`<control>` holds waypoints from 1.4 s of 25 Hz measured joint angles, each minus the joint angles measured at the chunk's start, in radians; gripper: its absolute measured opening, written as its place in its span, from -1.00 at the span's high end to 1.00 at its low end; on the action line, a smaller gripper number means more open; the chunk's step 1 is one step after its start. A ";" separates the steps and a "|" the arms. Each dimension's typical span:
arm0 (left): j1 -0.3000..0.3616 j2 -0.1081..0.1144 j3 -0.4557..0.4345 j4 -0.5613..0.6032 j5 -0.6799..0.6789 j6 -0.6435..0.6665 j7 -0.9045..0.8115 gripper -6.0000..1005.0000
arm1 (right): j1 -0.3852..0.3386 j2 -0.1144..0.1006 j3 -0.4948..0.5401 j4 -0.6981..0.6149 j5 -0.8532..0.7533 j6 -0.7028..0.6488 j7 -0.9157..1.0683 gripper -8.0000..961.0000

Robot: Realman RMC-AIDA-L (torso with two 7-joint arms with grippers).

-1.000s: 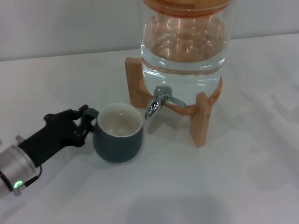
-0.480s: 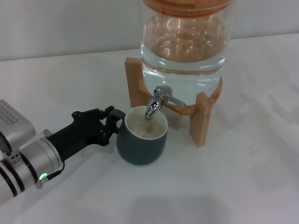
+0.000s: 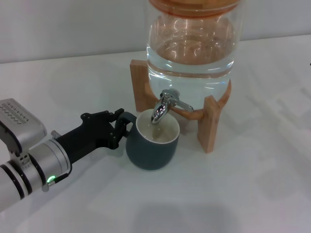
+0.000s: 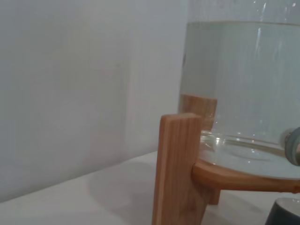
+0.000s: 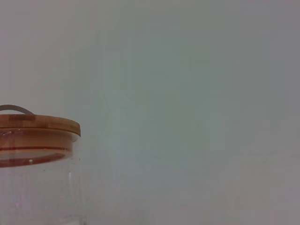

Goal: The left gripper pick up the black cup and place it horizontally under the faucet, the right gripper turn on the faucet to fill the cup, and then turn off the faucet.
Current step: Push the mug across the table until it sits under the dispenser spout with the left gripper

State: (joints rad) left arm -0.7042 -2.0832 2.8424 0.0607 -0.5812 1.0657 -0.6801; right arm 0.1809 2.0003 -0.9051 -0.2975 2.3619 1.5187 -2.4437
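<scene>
the left claw [image 3: 120, 127] is clenched on the loop handle of the black cup [image 3: 154, 145], which stands upright on the white tabletop [image 3: 252, 184] with its mouth right under the faucet [image 3: 164, 105] (chrome, on the glass jar [image 3: 192, 53] in its wooden stand [image 3: 209, 124]). the right claw is out of view.

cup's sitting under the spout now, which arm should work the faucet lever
Right, probably. The left gripper is shut on the black cup handle, keeping it under the faucet. The right gripper is outside the head view, and its wrist camera shows the glass jar lid nearby, so it looks free.
</scene>
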 joint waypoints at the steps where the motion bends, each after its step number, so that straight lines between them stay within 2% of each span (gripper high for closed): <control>1: -0.001 0.000 0.000 0.000 0.000 -0.006 0.001 0.67 | 0.000 0.000 0.000 0.000 0.000 0.000 0.000 -0.81; 19: -0.005 0.000 0.000 0.001 0.026 -0.021 0.002 0.68 | 0.003 0.000 0.000 0.004 0.001 -0.005 0.000 -0.81; 24: -0.004 0.000 -0.006 0.001 0.021 -0.031 -0.005 0.25 | 0.001 0.000 0.000 0.007 0.001 -0.004 0.000 -0.81; 29: 0.000 0.000 -0.004 0.001 0.020 -0.029 -0.005 -0.01 | 0.000 0.000 0.000 0.008 0.000 -0.003 0.000 -0.81; 35: 0.016 0.004 -0.002 -0.003 0.024 -0.001 -0.007 0.00 | -0.004 0.000 0.000 0.008 0.000 -0.002 0.000 -0.81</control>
State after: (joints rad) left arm -0.6877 -2.0795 2.8405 0.0579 -0.5570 1.0652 -0.6871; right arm 0.1772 2.0003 -0.9051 -0.2899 2.3623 1.5171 -2.4436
